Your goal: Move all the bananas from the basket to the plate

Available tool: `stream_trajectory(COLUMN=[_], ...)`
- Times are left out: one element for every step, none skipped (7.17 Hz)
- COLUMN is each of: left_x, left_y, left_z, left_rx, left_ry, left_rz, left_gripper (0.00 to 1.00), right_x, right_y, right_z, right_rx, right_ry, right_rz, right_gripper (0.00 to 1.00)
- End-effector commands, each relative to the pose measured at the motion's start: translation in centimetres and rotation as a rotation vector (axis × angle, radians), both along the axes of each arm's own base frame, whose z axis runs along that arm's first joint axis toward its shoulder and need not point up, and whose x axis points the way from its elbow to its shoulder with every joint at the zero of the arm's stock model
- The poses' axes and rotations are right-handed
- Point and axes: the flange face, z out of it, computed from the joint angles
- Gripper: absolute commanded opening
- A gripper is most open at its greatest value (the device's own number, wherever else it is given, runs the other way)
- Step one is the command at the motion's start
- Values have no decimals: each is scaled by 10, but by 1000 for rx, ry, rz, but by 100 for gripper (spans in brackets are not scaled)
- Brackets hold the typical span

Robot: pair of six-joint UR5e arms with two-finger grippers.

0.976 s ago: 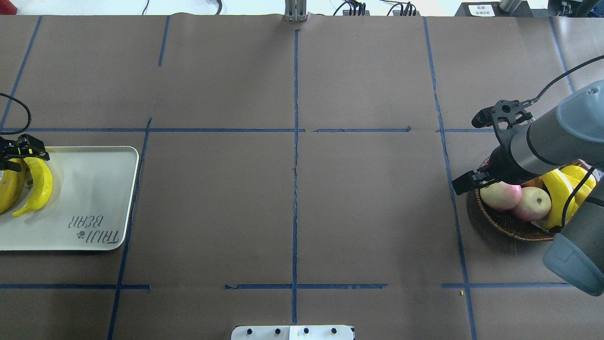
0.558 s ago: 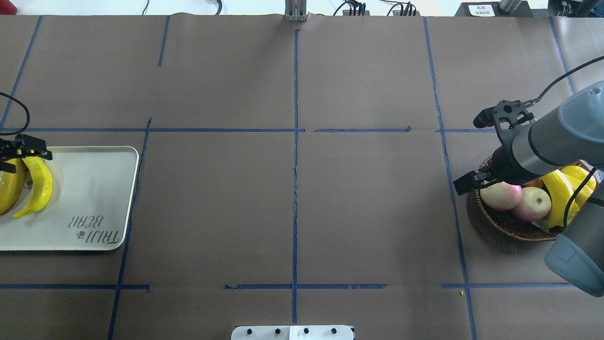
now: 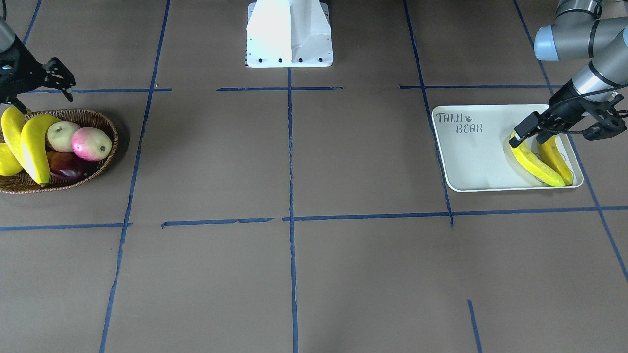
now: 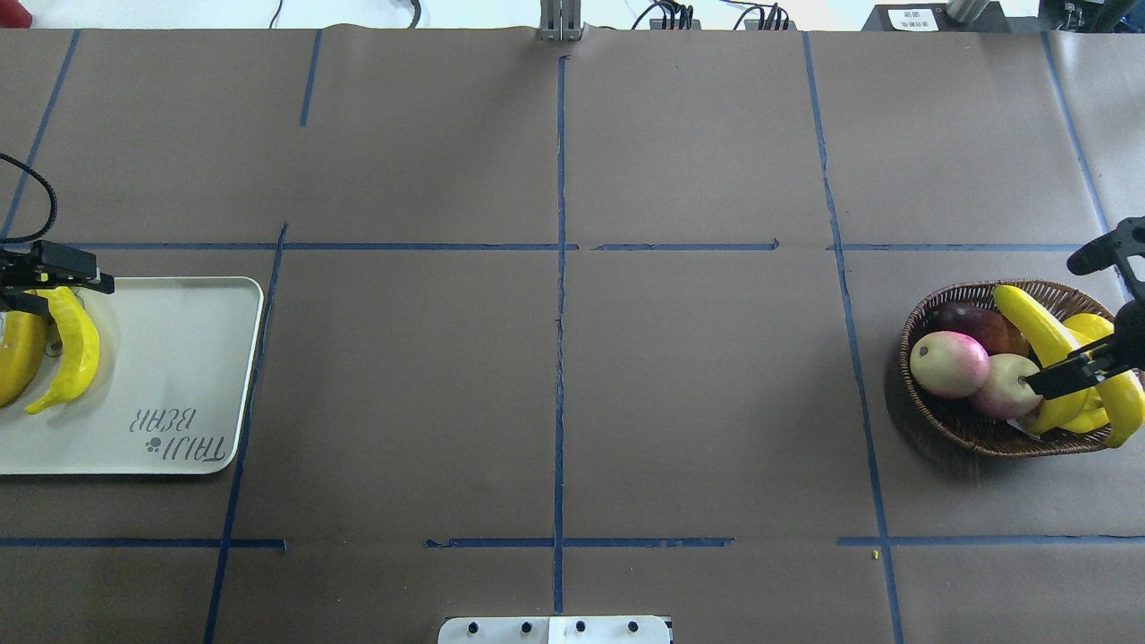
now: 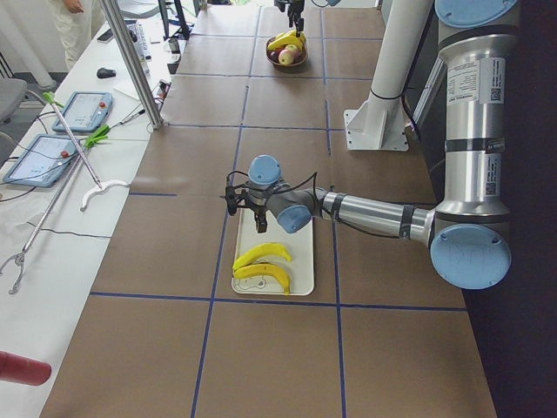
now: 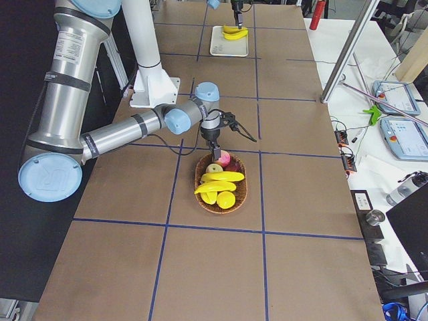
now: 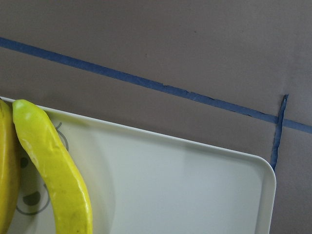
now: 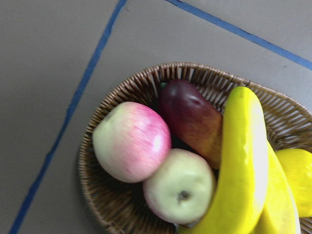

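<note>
Bananas [image 3: 535,164] lie two on the plate [image 4: 179,358] at the table's left end and two in the basket [image 4: 948,420] at its right end, beside apples [image 4: 950,364]. Since a second ago the right gripper [image 3: 45,95] has drawn back toward the table's right edge, uncovering the basket. Its fingers are spread wide, holding nothing. The left gripper [image 3: 557,135], also wide and holding nothing, has shifted slightly toward the plate's far edge.

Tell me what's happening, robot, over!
Left claw open over plate, two bananas on it. Right claw open above basket, two bananas inside. Apples alongside, nothing on top.
</note>
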Motion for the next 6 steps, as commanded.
stream_trajectory(left_x=[0,0,0,-1,-1,-1], left_y=[1,1,1,1,2,2], left_z=[0,-2,-3,-4,-5,-6], left_rx=[0,4,7,8,9,12], left_ry=[-1,1,2,4,3,6], left_rz=[-1,-1,-2,-3,-2,-3], left_gripper=[100,100,100,100,100,100], right_x=[45,45,42,41,39,39], right_y=[-1,-4,-7,-8,-9,-9], right_z=[49,68,93,104,104,109], right_rx=[16,25,47,35,7,-3], right_ry=[11,-8,-34,-51,-59,-54], right_rz=[-72,-72,-66,-34,4,5], right_gripper=[99,98,95,93,92,91])
